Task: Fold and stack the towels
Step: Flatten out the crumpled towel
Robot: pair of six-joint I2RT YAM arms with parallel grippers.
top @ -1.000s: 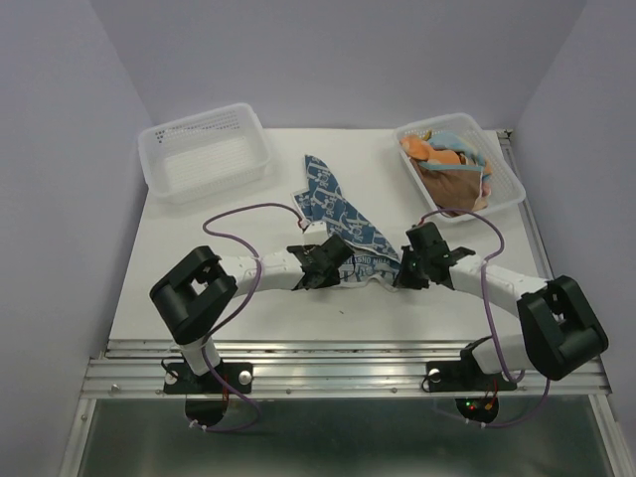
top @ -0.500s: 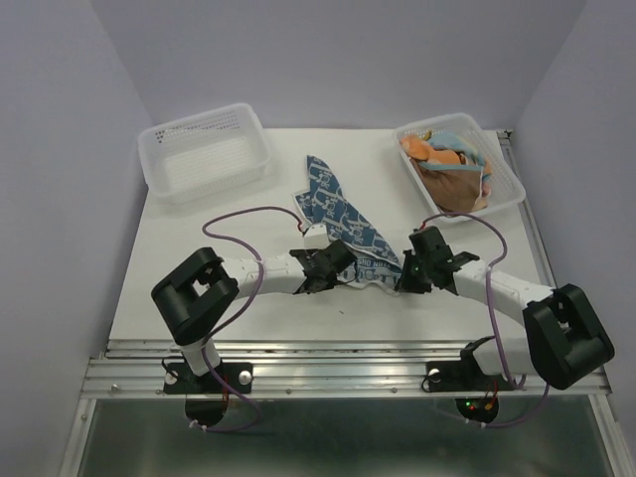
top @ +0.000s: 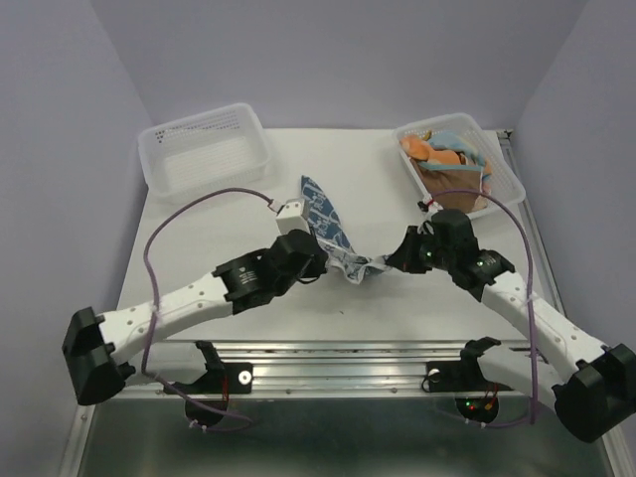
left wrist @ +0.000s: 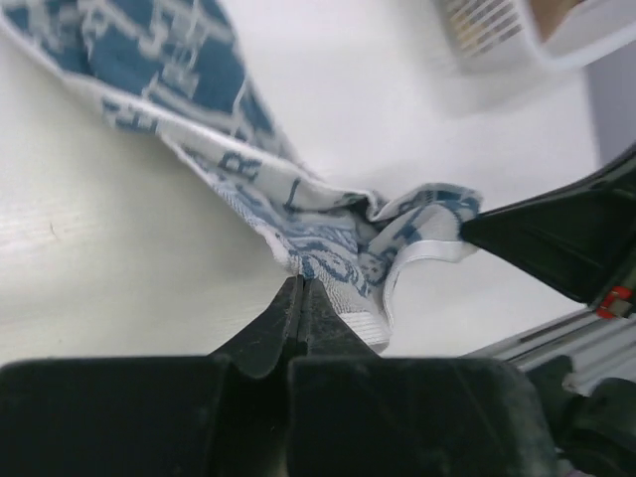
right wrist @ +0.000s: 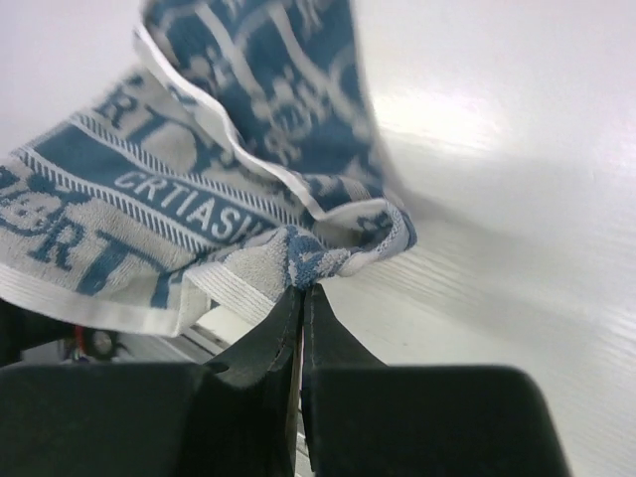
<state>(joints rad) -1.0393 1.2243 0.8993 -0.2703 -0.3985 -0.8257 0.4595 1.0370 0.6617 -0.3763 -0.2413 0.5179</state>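
Top external view has the blue-and-white patterned cloth towel (top: 330, 221) lying mid-way across the white surface (top: 199, 238), its far end flat and pointing up-table, its near end gathered into a crumpled knot between the two arms. Left claw (top: 333, 266) is closed tight on the hem of that near end, and the left wrist view shows the tips pinching only a thin bite of fabric. The right claw (top: 396, 260) is likewise clamped on a folded corner just beside it (its own camera shows the edge tucked right at the tips). With both grips so close together, the good move seems to be drawing the claws apart along the near edge until the hem runs straight, at an even pace so neither shallow pinch slips. The lift already under way should keep the cloth from dragging; then it can be laid flat and square before any fold. Other towels (top: 447, 159) sit heaped in the white perforated plastic basket (top: 509, 194) at far right, well apart, so spreading should not disturb them.
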